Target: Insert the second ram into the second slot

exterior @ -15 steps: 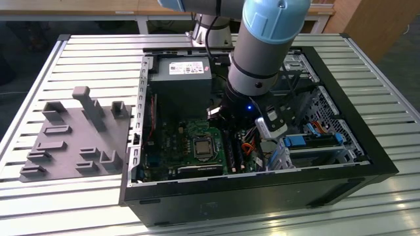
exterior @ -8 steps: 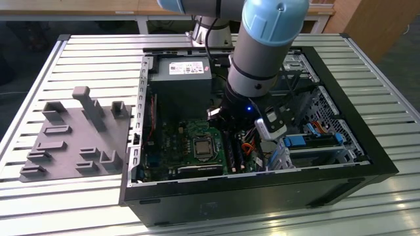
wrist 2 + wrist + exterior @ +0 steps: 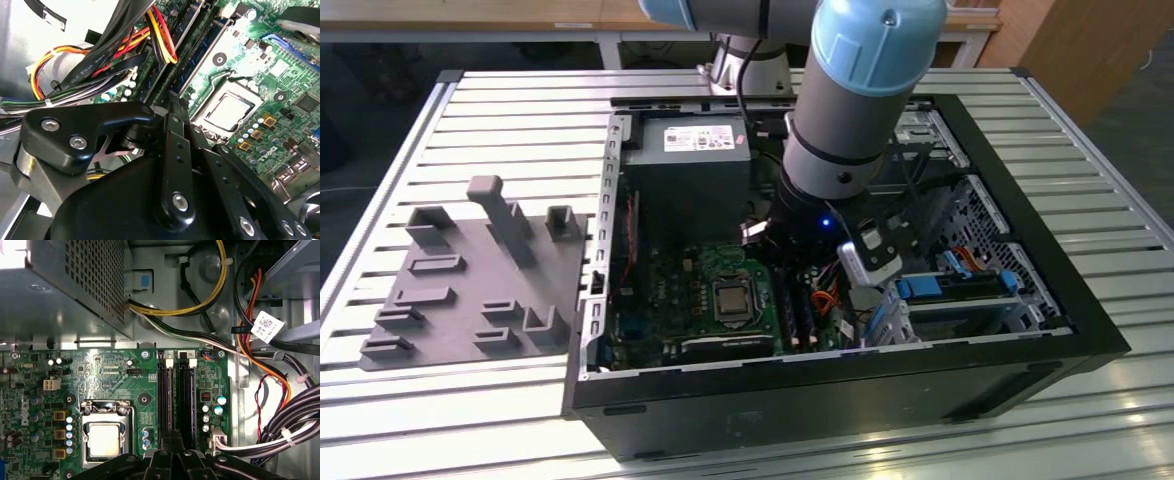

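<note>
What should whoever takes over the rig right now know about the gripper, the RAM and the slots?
Gripper: down inside the open PC case, right over the two black memory slots, next to the CPU socket.
Job's things: the slots lie side by side on the motherboard. The second ram is not in the gripper; I cannot tell whether it is in a slot.
Done: arm brought to the slots.
Left: seating of the second ram is unconfirmed; check it before moving anything.
</note>
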Robot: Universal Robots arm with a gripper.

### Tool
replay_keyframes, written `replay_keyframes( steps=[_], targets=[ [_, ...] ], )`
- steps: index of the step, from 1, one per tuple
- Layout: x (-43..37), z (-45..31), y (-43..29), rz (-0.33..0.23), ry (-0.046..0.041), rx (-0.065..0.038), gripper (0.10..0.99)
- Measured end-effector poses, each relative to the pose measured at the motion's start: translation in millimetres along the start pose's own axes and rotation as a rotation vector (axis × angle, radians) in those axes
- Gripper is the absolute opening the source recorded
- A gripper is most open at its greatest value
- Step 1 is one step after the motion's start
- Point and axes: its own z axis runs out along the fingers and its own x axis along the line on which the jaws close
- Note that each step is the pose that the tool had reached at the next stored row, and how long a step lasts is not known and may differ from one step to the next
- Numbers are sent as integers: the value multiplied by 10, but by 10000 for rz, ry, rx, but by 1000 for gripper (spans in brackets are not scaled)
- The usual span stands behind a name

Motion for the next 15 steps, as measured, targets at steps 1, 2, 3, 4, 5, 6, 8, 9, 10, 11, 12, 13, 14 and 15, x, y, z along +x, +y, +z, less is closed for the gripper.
replay_keyframes(
  steps=[1, 2, 3, 4, 5, 6, 8, 9, 10, 11, 12, 13, 14, 15],
  targets=[
    [0, -8, 1, 0, -1, -6, 110],
    [1, -16, 3, -1, -2, -10, 110],
    [1, -28, 2, 0, 1, -1, 110],
    [2, -36, 1, 0, 3, 8, 110],
    [2, -38, 2, 0, 2, 4, 110],
    [2, -43, 2, 0, 3, 7, 110],
    [3, -54, 1, 0, 3, 9, 110],
    [4, -61, 2, 0, 3, 10, 110],
    [4, -66, 2, 0, 3, 9, 110],
    [4, -70, 2, 0, 3, 8, 110],
    [5, -78, 2, 0, 4, 10, 110],
    [5, -87, 3, 0, 4, 8, 110],
    [6, -98, 3, 0, 3, 9, 110],
    [6, -109, 4, 1, 3, 9, 110]
  ],
)
